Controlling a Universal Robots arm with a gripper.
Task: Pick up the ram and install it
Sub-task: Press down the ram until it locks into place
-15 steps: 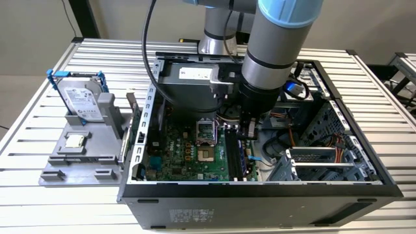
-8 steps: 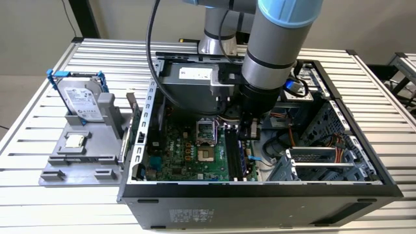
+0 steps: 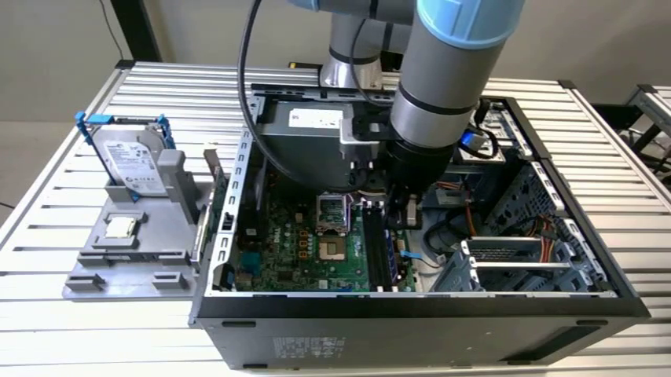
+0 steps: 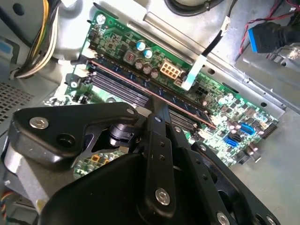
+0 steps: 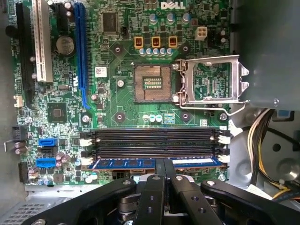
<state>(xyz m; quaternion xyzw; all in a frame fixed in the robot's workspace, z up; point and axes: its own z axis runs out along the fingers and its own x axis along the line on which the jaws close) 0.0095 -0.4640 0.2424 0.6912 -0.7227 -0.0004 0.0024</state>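
The gripper point(image 5: 164, 166) stands directly over the ram point(image 5: 154, 163), its two fingers pressed together on the stick's upper edge at about mid-length. The ram lies in the memory slot nearest the gripper, on the motherboard point(image 5: 122, 101). Its long axis runs along the slot, crosswise to the fingers; in the second wrist view the ram point(image 4: 187, 107) shows edge-on beyond the fingertips. Whether both end latches have locked, I cannot tell.

Just past the ram lie three further memory slots point(image 5: 154, 140), parallel and unfilled. Beyond these sits the processor socket point(image 5: 152, 83), bare, with its metal retention frame point(image 5: 213, 82) swung open beside it. Farther off stand the expansion slots point(image 5: 80, 56).

In the exterior view the arm point(image 3: 445, 86) reaches down into the computer case point(image 3: 419, 306); well apart, outside it, a grey parts stand point(image 3: 131, 251) carries a hard drive point(image 3: 134, 161). Cables point(image 4: 208, 49) lie in the case off to one side of the ram, not touching it.
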